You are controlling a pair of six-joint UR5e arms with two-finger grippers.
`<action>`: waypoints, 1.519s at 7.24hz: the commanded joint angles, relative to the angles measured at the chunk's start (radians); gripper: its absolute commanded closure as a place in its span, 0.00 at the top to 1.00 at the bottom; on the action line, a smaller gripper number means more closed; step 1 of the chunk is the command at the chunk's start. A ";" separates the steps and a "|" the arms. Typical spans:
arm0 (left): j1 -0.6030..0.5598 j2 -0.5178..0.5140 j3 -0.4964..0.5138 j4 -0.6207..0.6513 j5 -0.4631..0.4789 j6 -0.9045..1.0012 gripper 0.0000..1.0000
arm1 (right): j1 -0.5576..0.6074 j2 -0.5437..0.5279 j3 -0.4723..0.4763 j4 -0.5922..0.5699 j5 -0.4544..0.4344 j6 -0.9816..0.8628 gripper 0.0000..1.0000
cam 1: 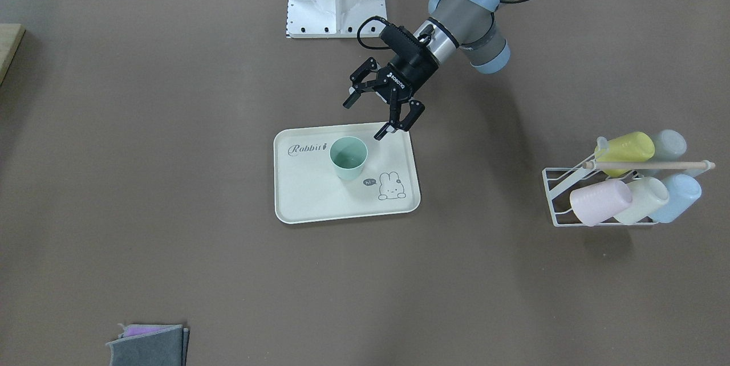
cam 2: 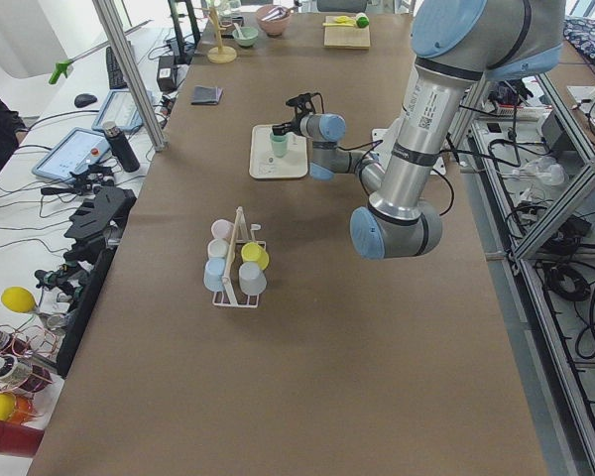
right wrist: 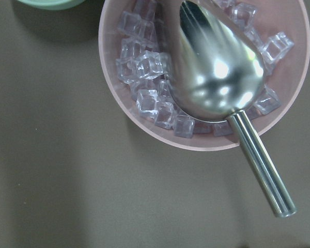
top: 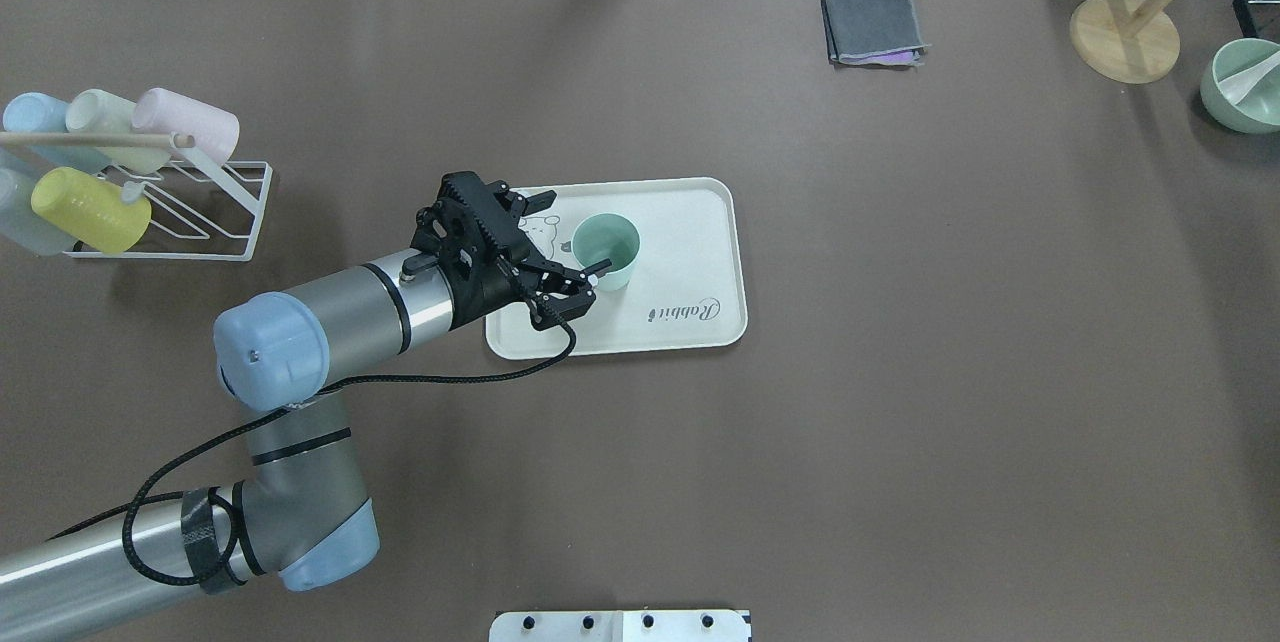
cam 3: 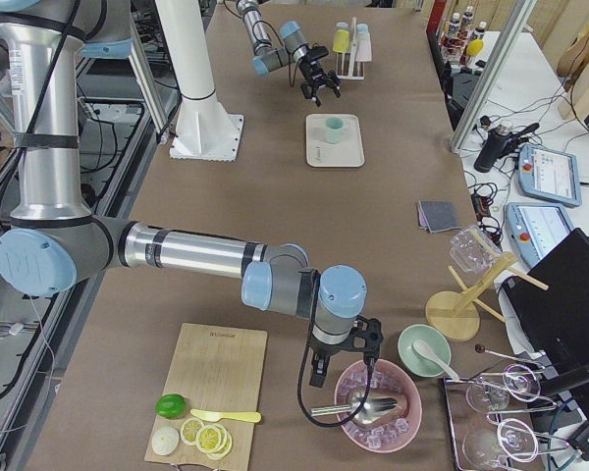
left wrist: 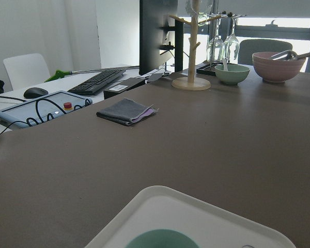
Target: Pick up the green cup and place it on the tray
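Note:
The green cup (cam 1: pixel 348 158) stands upright on the tray (cam 1: pixel 308 200), near its middle, beside the "Rabbit" script. It also shows in the overhead view (top: pixel 607 252) on the tray (top: pixel 700 222). My left gripper (cam 1: pixel 365 121) is open and empty, and hovers over the tray's edge on the robot's side, close to the cup but apart from it (top: pixel 578 230). The left wrist view shows the cup's rim (left wrist: pixel 160 240) and the tray's rim (left wrist: pixel 196 206). My right gripper (cam 3: pixel 339 365) hangs far off over a pink bowl; it is open.
A white wire rack (cam 1: pixel 621 183) with several pastel cups lying in it stands on the left arm's side (top: pixel 110 172). A folded grey cloth (top: pixel 872 25) lies at the far edge. The pink ice bowl (right wrist: pixel 144 77) holds a metal scoop (right wrist: pixel 222 67).

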 commanded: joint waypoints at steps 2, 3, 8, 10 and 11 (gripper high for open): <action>-0.015 -0.075 -0.145 0.506 -0.015 -0.026 0.98 | 0.000 0.000 0.003 0.001 0.002 0.000 1.00; -0.049 -0.082 -0.145 0.641 -0.107 -0.070 0.98 | 0.000 0.000 0.002 0.001 0.002 0.001 1.00; -0.370 -0.162 -0.087 1.069 -0.626 -0.074 0.98 | -0.002 0.000 0.000 0.001 0.000 0.001 1.00; -0.483 -0.092 -0.211 1.168 -0.680 -0.071 0.98 | -0.002 0.000 0.002 0.001 0.000 0.000 1.00; -0.573 -0.064 -0.257 1.205 -0.724 -0.069 0.98 | -0.002 0.000 0.002 0.001 0.000 -0.002 1.00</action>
